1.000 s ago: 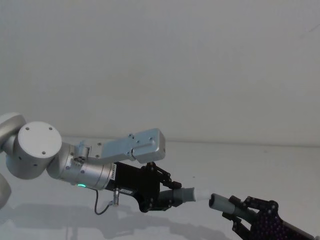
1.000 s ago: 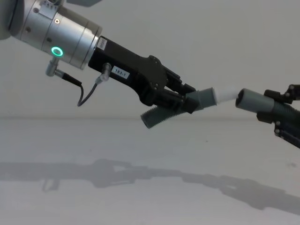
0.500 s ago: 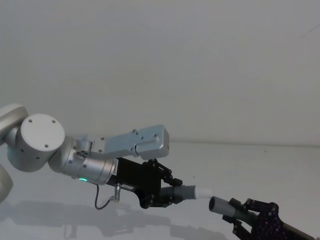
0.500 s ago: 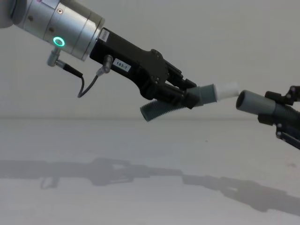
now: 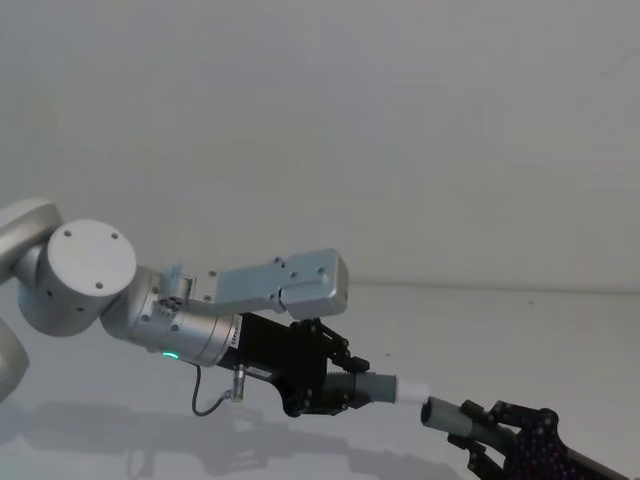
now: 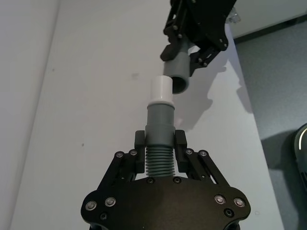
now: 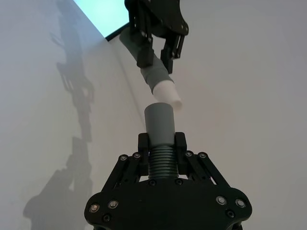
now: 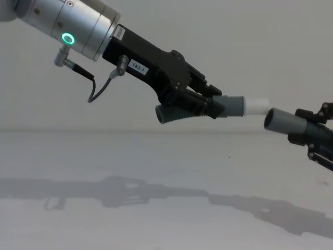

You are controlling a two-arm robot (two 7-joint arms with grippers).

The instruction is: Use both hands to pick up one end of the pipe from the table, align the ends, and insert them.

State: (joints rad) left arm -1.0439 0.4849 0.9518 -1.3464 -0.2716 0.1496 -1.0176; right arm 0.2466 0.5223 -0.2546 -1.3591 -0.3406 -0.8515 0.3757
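The left gripper point(image 8: 209, 104) clamps the white-tipped hose piece point(image 8: 231, 105). The right gripper point(image 8: 308, 128) clamps the open-mouthed piece point(image 8: 286, 122). Both pieces are held above the table point(image 8: 130, 219). Within the last second the left piece has levelled. Its white stub point(image 8: 257, 104) now sits at 11 o'clock of the mouth point(image 8: 270, 119), just beside it and not entered. Alignment appears outstanding.

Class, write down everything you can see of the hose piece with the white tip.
The hose piece is dark grey, plastic-looking: a ribbed, bent body, a smooth collar, then a narrower white stub. The left end effector clamps its ribbed part, holding it above the table. The stub points at the other piece's open mouth, close but not inserted.
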